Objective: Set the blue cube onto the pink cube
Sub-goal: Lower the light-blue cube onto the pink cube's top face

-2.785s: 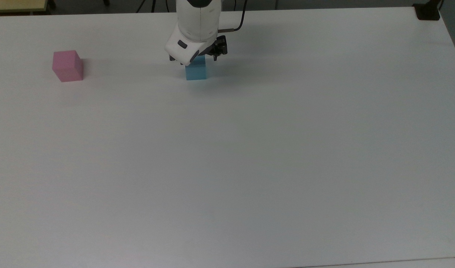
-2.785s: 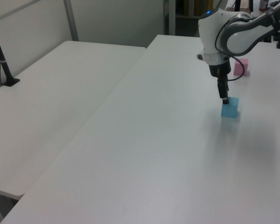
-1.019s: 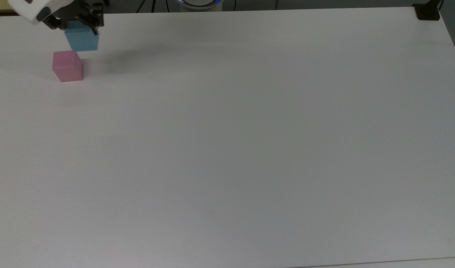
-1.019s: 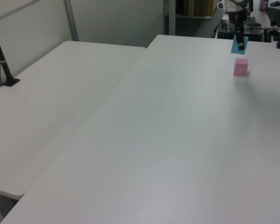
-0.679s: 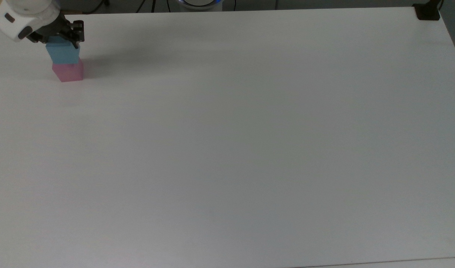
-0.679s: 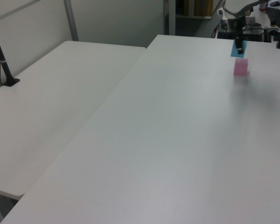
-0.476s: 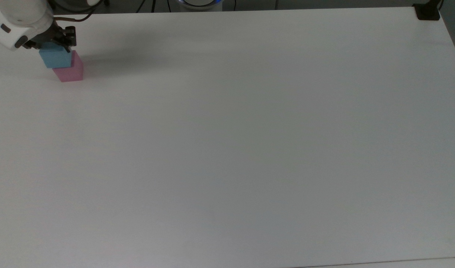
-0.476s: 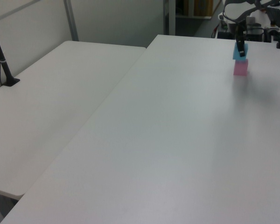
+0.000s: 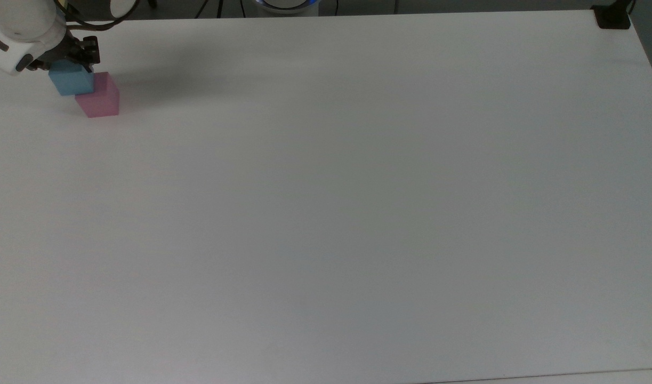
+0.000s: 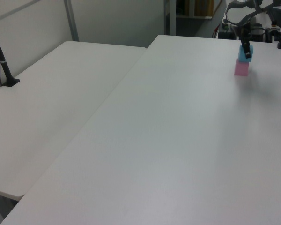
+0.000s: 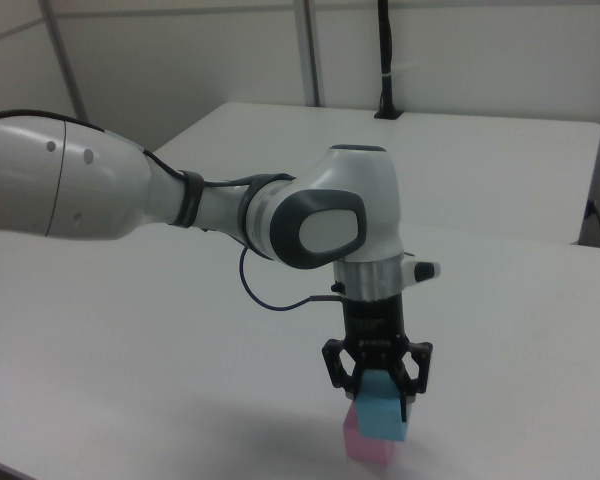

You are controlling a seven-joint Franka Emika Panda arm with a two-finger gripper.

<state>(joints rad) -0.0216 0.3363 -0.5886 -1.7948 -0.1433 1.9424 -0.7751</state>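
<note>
We find the gripper (image 11: 378, 392) clamped on the blue cube (image 11: 384, 412), carried just above the pink cube (image 11: 360, 446) and offset toward ten o'clock in the top view, so we judge alignment before release.

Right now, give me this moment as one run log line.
phase: placing | gripper: shut on blue cube | blue cube: over pink cube, offset | release: not yet
</note>
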